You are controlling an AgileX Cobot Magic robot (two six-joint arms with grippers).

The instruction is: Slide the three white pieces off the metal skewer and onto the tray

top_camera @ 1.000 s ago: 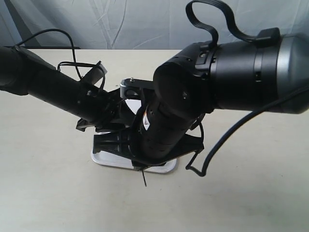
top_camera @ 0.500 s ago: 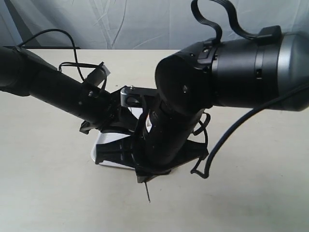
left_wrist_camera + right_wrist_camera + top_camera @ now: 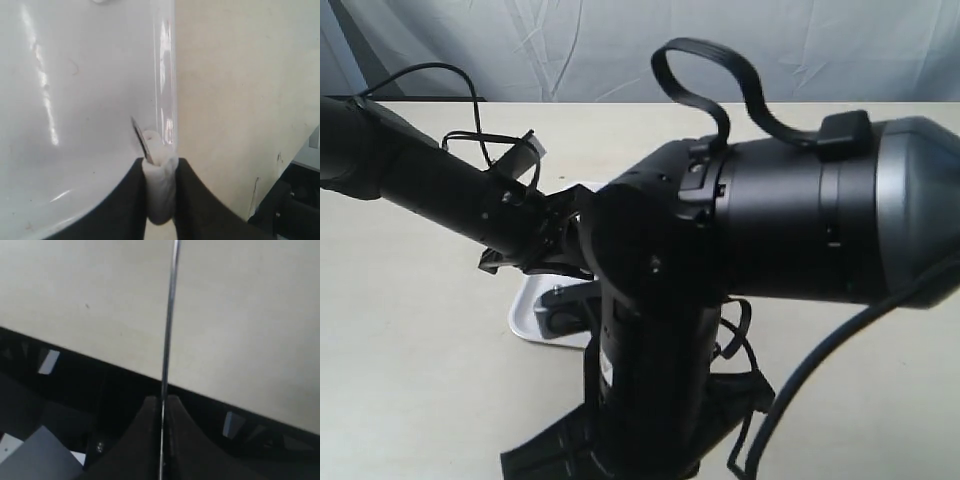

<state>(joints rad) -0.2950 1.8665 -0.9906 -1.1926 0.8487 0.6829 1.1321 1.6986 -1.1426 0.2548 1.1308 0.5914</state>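
My left gripper [image 3: 160,165] is shut on a white piece [image 3: 160,192], squeezed between its dark fingers just over the rim of the glossy white tray [image 3: 75,100]. A short grey metal tip shows at the top of that piece. In the right wrist view my right gripper [image 3: 162,401] is shut on the thin metal skewer [image 3: 170,315], which runs straight out bare over the tan table. In the exterior view the tray [image 3: 525,315] peeks out under the arms. Another white piece [image 3: 100,1] barely shows on the tray at the frame edge.
The big black right arm [image 3: 760,240] fills the middle and right of the exterior view and hides most of the tray. The left arm [image 3: 430,180] reaches in from the left. The tan table [image 3: 410,380] ends at a dark edge [image 3: 75,365].
The right arm has pulled back toward the camera, taking the skewer away from the tray. The left arm has stayed over the tray.
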